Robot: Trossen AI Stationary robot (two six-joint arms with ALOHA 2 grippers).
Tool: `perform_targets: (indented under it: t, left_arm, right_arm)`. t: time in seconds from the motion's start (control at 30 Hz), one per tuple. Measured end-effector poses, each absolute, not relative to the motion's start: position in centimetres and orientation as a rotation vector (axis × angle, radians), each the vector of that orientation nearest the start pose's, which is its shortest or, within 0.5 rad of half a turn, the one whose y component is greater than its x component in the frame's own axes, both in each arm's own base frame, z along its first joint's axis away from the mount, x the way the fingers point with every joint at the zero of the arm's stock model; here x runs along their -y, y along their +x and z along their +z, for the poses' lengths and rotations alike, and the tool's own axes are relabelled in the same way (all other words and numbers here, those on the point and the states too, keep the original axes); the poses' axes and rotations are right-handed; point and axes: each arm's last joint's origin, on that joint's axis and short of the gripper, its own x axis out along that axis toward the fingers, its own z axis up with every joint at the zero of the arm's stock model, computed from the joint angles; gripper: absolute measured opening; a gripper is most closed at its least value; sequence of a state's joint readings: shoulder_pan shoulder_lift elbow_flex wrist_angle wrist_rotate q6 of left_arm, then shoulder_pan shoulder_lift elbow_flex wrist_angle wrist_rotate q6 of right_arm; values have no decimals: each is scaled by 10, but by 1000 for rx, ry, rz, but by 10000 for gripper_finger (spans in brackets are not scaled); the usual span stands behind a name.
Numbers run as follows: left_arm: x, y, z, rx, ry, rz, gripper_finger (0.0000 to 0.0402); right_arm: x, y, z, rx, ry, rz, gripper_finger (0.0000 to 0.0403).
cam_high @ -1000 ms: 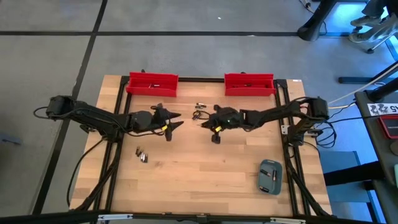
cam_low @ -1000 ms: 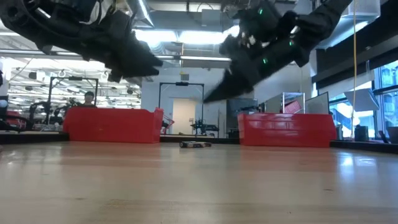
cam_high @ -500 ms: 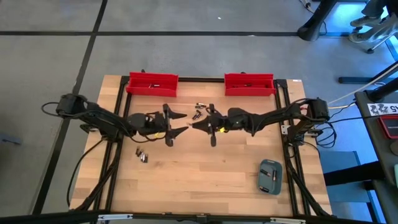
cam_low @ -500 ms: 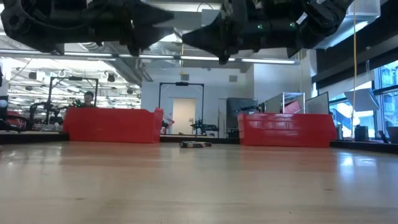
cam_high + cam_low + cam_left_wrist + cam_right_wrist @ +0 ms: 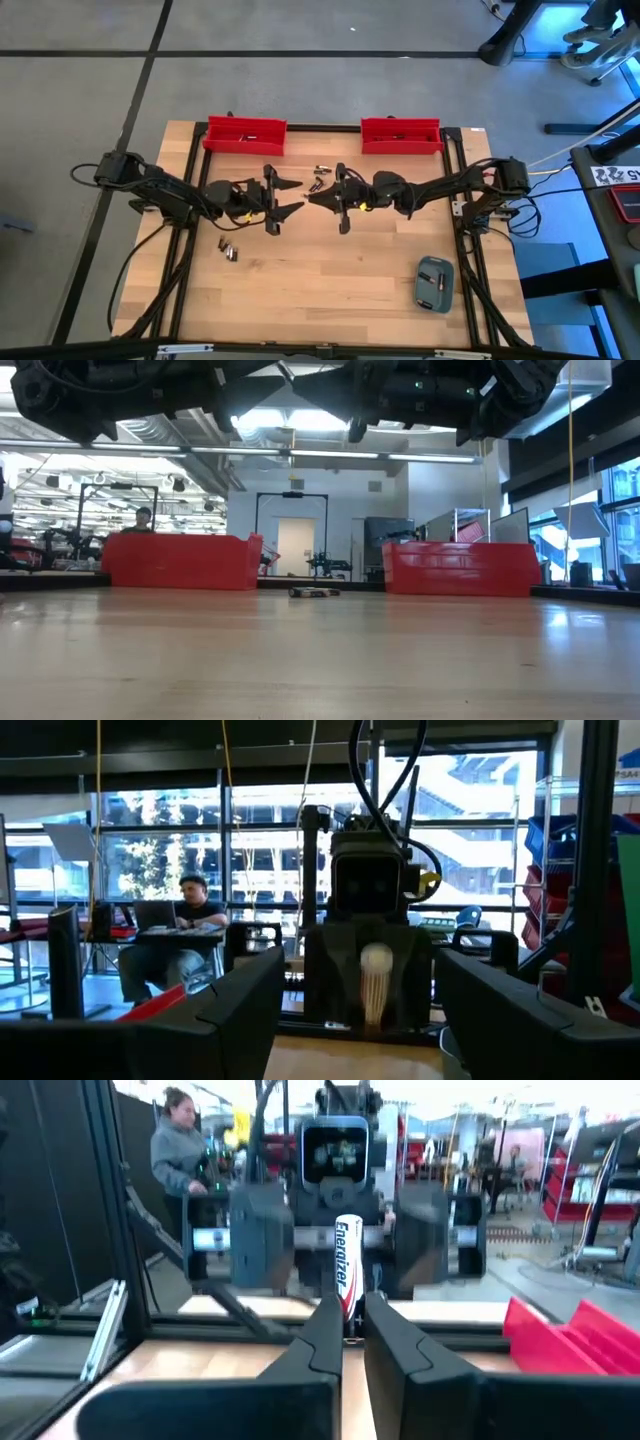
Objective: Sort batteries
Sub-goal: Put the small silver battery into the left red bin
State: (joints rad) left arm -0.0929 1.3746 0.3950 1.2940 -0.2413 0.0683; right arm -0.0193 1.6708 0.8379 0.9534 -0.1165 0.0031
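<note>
1. The left gripper (image 5: pixel 292 196) hangs above the middle of the wooden table (image 5: pixel 330 290), reaching in from 9 o'clock. Its fingers (image 5: pixel 240 1005) are spread wide apart and carry nothing.
2. A small cluster of loose batteries (image 5: pixel 229 249) lies on the table at about 7 o'clock from the left gripper, near it but well apart from both bins.
3. The left red bin (image 5: pixel 245 135) sits on the far edge of the table, at about 11 o'clock.
4. A second cluster of loose cells (image 5: pixel 320 177) lies on the table at 12 o'clock from the two grippers, between the bins. The low view shows it flat on the wood (image 5: pixel 313 592).
5. The right gripper (image 5: pixel 315 199) reaches in from 3 o'clock and faces the left gripper tip to tip, just beside it. Its fingers (image 5: pixel 325 1335) are pressed onto one held battery (image 5: pixel 347 1265), which stands upright between them and is lettered "Energizer".
6. The right red bin (image 5: pixel 400 135) sits on the far edge at about 1 o'clock.
7. A grey-blue case (image 5: pixel 434 283) lies flat at about 4 o'clock, near the table's right edge.
</note>
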Motion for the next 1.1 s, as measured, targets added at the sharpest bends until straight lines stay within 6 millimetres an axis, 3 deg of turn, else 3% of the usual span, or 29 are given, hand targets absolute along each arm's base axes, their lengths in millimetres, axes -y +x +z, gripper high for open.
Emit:
perform_targets:
  t: [0.23,0.47,0.73,0.87,1.1]
  left_arm:
    - [17,248,225,313,-4,125,246]
    - [19,270,231,325,13,117,246]
    - [21,272,231,322,12,113,244]
    - [21,272,231,321,19,112,212]
    - [21,272,229,301,20,112,106]
  right_arm:
    - [4,351,242,170,-12,97,17]
    - [4,351,242,169,-15,97,17]
    - [4,351,241,165,-15,97,18]
    - [3,351,241,162,-16,104,18]
    - [3,351,241,158,-16,107,18]
